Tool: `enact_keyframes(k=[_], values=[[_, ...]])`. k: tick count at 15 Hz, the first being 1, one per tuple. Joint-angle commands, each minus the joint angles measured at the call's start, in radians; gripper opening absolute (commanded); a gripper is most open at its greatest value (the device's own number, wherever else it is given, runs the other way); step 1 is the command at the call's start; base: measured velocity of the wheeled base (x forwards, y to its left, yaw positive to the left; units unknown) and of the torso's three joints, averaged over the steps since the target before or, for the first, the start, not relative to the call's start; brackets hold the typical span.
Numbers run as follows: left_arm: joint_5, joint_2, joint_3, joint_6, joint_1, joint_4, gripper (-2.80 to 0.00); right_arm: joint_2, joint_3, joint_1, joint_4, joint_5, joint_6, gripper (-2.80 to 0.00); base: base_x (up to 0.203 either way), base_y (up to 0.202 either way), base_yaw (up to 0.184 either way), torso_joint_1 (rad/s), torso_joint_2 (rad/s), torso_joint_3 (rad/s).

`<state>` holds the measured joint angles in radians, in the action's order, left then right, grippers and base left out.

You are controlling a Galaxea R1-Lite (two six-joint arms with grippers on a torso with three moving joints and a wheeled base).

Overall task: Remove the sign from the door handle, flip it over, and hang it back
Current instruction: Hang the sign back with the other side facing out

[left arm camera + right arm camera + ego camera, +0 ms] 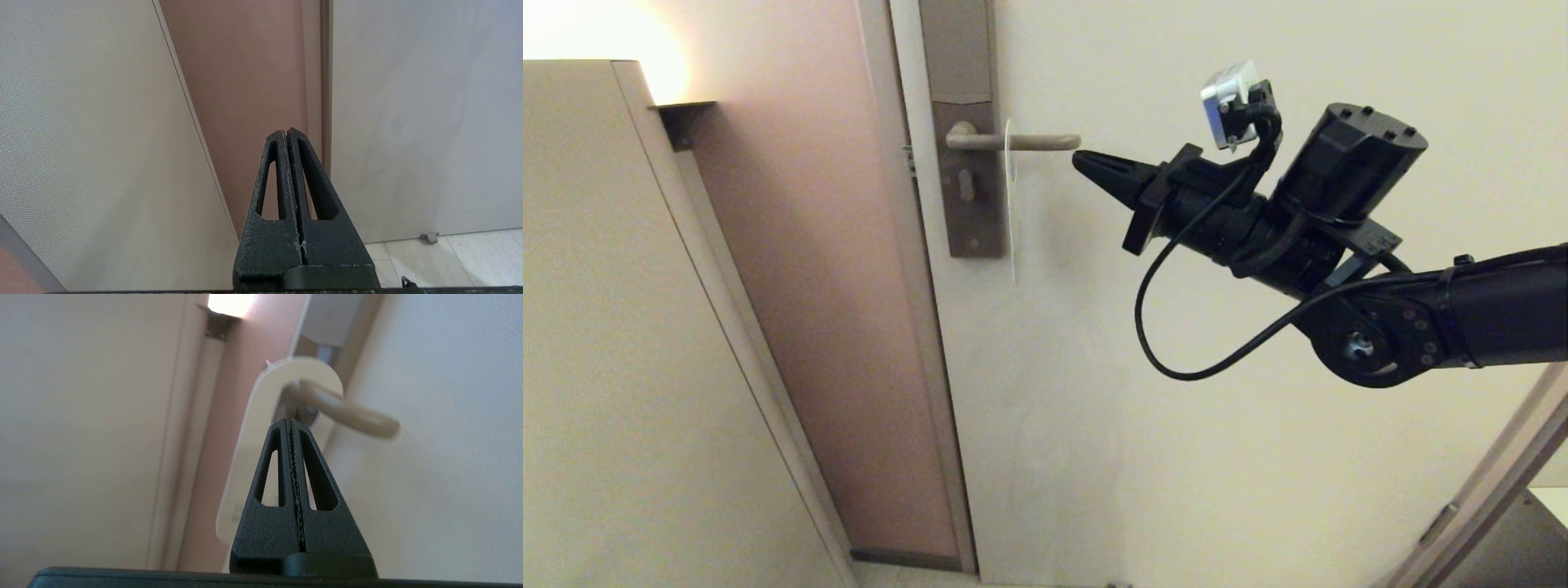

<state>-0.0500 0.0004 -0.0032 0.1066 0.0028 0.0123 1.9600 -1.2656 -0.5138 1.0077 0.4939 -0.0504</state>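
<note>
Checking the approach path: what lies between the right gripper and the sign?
In the head view, only the free end of the door handle lies between the right gripper and the sign; otherwise bare door.

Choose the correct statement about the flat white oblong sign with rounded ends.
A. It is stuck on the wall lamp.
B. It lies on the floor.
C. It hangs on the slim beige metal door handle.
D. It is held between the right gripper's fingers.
C: the sign hangs from the door handle, which passes through its hole, while the right gripper is shut, empty, just off the handle's tip.
</note>
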Motion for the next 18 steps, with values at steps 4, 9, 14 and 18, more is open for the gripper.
enact_keyframes(k=[4,9,14,18], values=[[-0.001,0.000,0.000,0.001,0.000,0.000,-2.80,-0.066,0.135,0.000,-0.010,-0.021,-0.015,-2.80,0.000,0.000,0.000,0.000,0.00,0.000],[-0.001,0.000,0.000,0.001,0.000,0.000,-2.80,0.042,0.102,-0.048,-0.054,-0.063,-0.023,-2.80,0.000,0.000,0.000,0.000,0.00,0.000],[-0.001,0.000,0.000,0.000,0.000,0.000,-2.80,0.168,-0.039,-0.078,-0.050,-0.147,-0.074,-2.80,0.000,0.000,0.000,0.000,0.00,0.000],[-0.001,0.000,0.000,0.001,0.000,0.000,-2.80,0.246,-0.156,-0.081,-0.049,-0.151,-0.195,-2.80,0.000,0.000,0.000,0.000,0.00,0.000]])
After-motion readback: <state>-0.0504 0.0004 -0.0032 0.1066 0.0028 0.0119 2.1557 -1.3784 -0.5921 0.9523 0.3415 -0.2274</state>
